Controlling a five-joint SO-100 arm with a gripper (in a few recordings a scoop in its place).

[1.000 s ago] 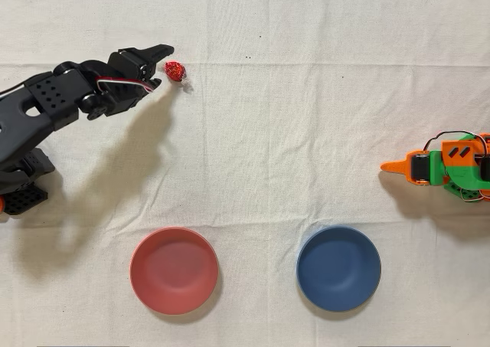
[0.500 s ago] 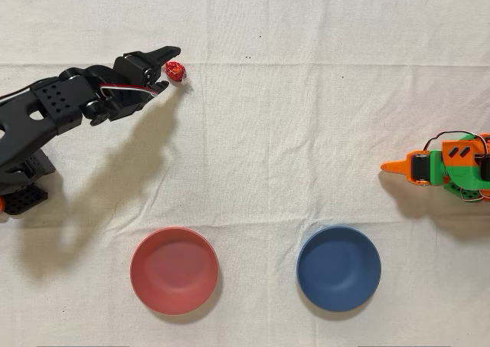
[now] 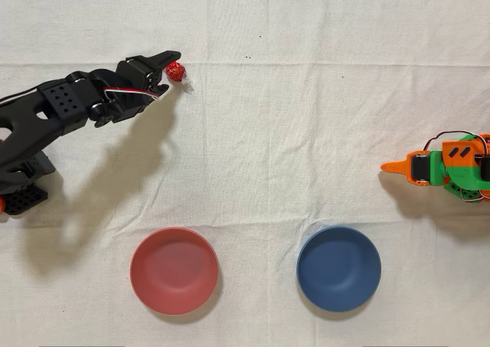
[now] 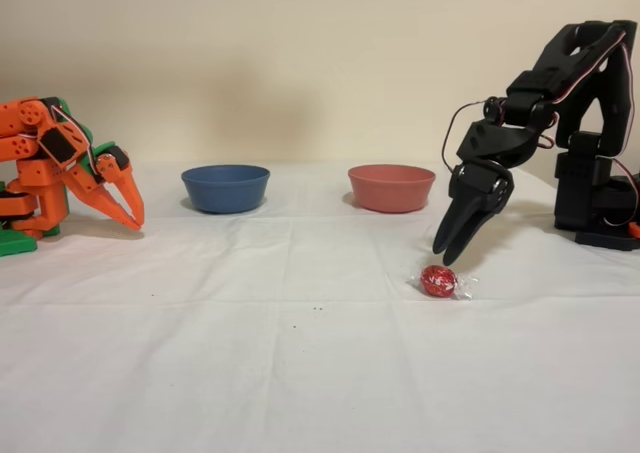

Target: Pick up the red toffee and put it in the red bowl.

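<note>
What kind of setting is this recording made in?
Probably an indoor tabletop robot test setup: a white cloth covers the table by a plain wall, two small hobby arms face each other, and the props are staged, a red toffee and two bowls.

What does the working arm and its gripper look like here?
The black arm is matte black plastic with blocky segments, one showing a grid of small holes in the overhead view. Red-and-white cables loop near the wrist. Its gripper has two long, tapered black fingers.

From overhead I see my pincer (image 3: pixel 170 62) at upper left, just beside the red toffee (image 3: pixel 175 70) on the tabletop (image 3: pixel 306 132). The red bowl (image 3: pixel 174 270) sits lower left, the other bowl (image 3: pixel 338 268) lower right.
</note>
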